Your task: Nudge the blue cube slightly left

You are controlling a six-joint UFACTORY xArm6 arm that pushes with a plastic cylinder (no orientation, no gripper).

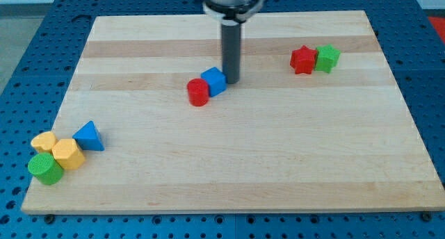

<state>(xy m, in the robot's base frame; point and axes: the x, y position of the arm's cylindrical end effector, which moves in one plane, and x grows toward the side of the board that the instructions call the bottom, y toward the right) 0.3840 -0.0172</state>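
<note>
The blue cube (pixel 214 81) sits near the middle of the wooden board, toward the view's top. A red cylinder (pixel 198 92) touches its left lower side. My tip (pixel 231 82) stands right against the blue cube's right side, at the end of the dark rod that comes down from the view's top.
A red star block (pixel 303 60) and a green star block sit together at the upper right. At the lower left lie a blue triangle (pixel 89 136), two yellow blocks (pixel 44 142) (pixel 67 154) and a green cylinder (pixel 45 169). The board (pixel 278 162) rests on a blue perforated table.
</note>
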